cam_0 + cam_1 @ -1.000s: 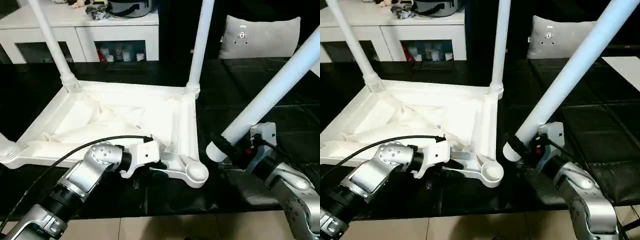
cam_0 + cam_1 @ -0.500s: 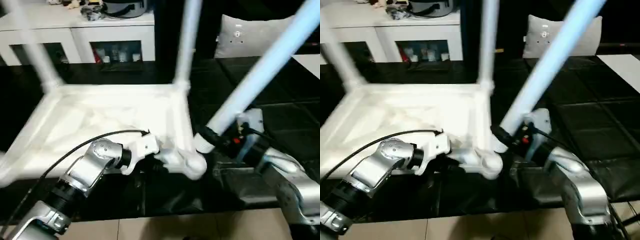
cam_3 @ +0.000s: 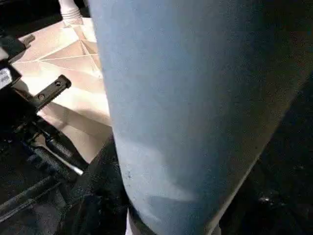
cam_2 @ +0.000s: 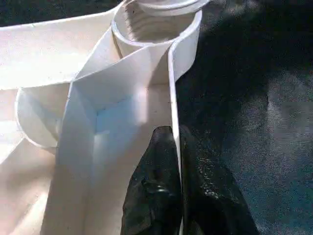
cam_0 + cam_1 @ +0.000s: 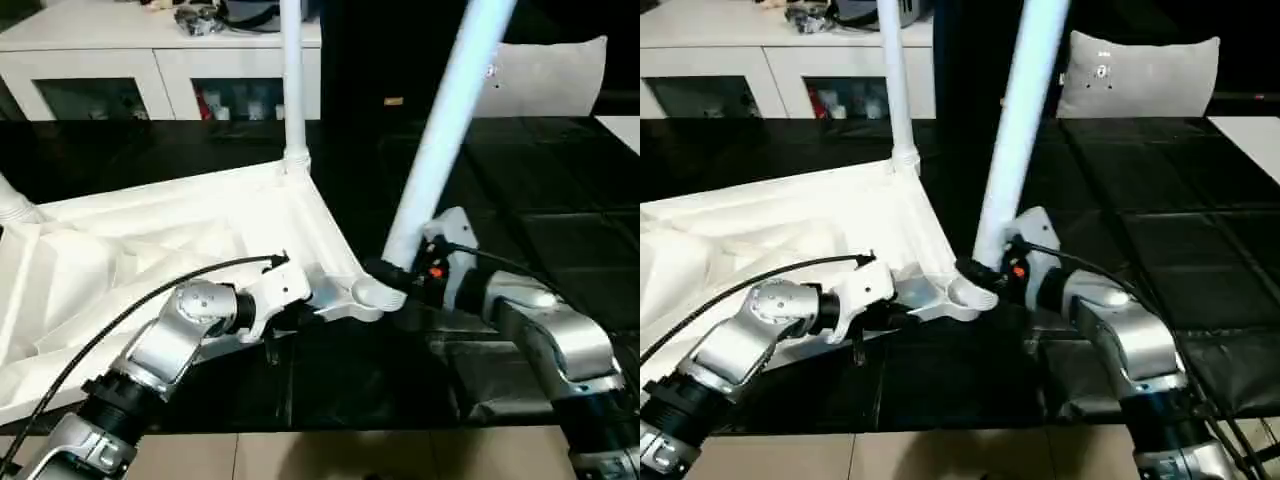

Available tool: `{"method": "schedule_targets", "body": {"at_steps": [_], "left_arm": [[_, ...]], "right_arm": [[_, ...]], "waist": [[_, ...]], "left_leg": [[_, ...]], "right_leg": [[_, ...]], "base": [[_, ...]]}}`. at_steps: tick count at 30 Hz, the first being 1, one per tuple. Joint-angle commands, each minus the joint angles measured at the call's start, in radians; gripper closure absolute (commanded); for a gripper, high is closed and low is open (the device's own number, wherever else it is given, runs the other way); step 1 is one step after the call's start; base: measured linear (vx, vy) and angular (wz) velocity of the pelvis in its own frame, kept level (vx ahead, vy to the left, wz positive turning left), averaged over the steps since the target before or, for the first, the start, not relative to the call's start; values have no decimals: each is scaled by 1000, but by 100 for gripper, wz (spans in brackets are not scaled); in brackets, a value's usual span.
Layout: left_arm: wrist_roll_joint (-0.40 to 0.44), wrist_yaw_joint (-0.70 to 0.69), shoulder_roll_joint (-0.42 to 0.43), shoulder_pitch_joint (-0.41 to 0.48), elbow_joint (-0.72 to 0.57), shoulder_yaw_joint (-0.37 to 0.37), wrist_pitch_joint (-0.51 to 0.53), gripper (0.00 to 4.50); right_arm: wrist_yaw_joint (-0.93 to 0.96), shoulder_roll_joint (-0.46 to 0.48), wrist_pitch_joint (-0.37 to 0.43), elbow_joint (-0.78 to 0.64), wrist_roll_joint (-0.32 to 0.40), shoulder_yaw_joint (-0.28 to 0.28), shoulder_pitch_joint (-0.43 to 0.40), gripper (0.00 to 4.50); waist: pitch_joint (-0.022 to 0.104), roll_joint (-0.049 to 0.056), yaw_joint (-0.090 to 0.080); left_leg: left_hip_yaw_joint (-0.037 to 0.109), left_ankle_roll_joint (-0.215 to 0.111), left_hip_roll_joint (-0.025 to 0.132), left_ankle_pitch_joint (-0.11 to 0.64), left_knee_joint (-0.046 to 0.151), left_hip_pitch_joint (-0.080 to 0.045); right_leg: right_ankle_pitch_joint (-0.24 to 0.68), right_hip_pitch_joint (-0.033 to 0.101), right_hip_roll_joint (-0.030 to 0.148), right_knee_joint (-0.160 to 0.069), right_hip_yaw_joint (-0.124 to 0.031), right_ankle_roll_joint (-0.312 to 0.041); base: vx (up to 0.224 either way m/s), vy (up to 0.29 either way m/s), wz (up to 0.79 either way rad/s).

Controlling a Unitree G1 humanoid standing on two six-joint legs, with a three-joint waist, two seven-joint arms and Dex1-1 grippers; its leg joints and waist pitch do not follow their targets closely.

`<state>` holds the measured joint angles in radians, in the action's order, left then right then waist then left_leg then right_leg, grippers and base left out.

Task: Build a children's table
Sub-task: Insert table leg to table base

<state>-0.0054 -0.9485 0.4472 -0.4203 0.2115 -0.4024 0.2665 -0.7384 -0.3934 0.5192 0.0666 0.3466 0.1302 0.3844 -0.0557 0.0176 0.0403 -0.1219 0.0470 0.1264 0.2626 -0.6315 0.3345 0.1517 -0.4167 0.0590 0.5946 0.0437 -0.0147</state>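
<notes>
An upturned white tabletop (image 5: 150,250) lies ribbed side up on a black surface (image 5: 560,250), taking up the left half and centre of the head camera's picture. One white leg (image 5: 292,80) stands upright in the far corner socket, near the upper centre. The base of another leg (image 5: 12,205) shows at the left edge.

At the lower centre, the left claw (image 4: 177,181) is pinched shut on the thin side wall of the tabletop, one black finger (image 4: 154,191) on each face of the wall, just beside the near round corner socket (image 5: 368,293). The left arm's silver forearm (image 5: 165,345) slants in from the lower left, with a black cable (image 5: 120,310) arching over it.

To the right of centre, the right claw (image 5: 398,280) grips the thick lower end of a third leg (image 5: 445,120). That leg rises steeply toward the upper centre-right of the frame. Its bottom end sits right at the near corner socket; whether it is seated inside cannot be told.

Along the top, a white cabinet (image 5: 150,60) with glass doors stands at the upper left. A grey pillow (image 5: 550,75) leans at the upper right.
</notes>
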Motion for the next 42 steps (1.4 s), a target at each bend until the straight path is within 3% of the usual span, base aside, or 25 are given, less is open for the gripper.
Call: {"method": "schedule_targets", "body": {"at_steps": [1,2,7,10,14,22,26,33,35,42], "left_arm": [[3,-1,5,28,21,-11,-10,450],[3,-4,5,29,22,-13,-6,406],[-9,-3,-5,30,76,13,-1,371],[-3,-8,2,27,101,15,-7,354],[5,-28,16,24,135,11,-4,354],[-2,-44,7,20,147,7,0,416],[-14,-83,5,14,146,3,-37,445],[21,-160,28,1,133,-51,-125,450],[23,-193,35,-4,130,-64,-146,450],[25,-238,42,-29,146,-78,-182,450]], "right_arm": [[-12,2,-8,5,-6,8,20,259],[-17,4,-12,8,-6,7,25,259],[-25,18,-32,19,7,-6,45,259],[-28,28,-50,31,10,-13,53,259],[-38,36,-61,62,2,-15,66,259],[-51,38,-53,84,1,-9,74,259],[-82,26,-39,130,-24,27,98,259],[-143,15,-20,204,-39,60,140,259],[-165,14,-16,222,-40,70,149,259],[-211,12,-13,266,-56,97,159,259]], "waist": [[54,-17,9],[54,-17,9],[57,-14,11],[55,-16,10],[55,-13,10],[56,-16,7],[56,-15,6],[58,-21,9],[58,-18,12],[59,-19,20]], "left_leg": [[10,-58,73,79,90,20],[8,-57,74,79,90,19],[6,-53,77,54,92,21],[6,-47,76,85,94,20],[6,-41,76,92,96,19],[6,-40,78,87,96,21],[6,-40,77,89,96,21],[2,-54,80,66,94,17],[-1,-55,82,63,94,15],[-1,-32,86,76,98,13]], "right_leg": [[409,62,90,-74,-49,-196],[410,61,90,-75,-49,-195],[355,62,87,-68,-47,-203],[380,62,87,-71,-47,-199],[411,61,88,-75,-48,-185],[395,63,89,-72,-48,-193],[399,64,89,-74,-47,-201],[355,63,90,-69,-48,-221],[340,61,89,-67,-47,-224],[314,62,91,-64,-47,-229]], "base": [[0,0,0],[0,0,0],[0,0,0],[0,0,0],[0,0,0],[0,0,0],[0,0,0],[0,0,0],[0,0,0],[0,0,0]]}}
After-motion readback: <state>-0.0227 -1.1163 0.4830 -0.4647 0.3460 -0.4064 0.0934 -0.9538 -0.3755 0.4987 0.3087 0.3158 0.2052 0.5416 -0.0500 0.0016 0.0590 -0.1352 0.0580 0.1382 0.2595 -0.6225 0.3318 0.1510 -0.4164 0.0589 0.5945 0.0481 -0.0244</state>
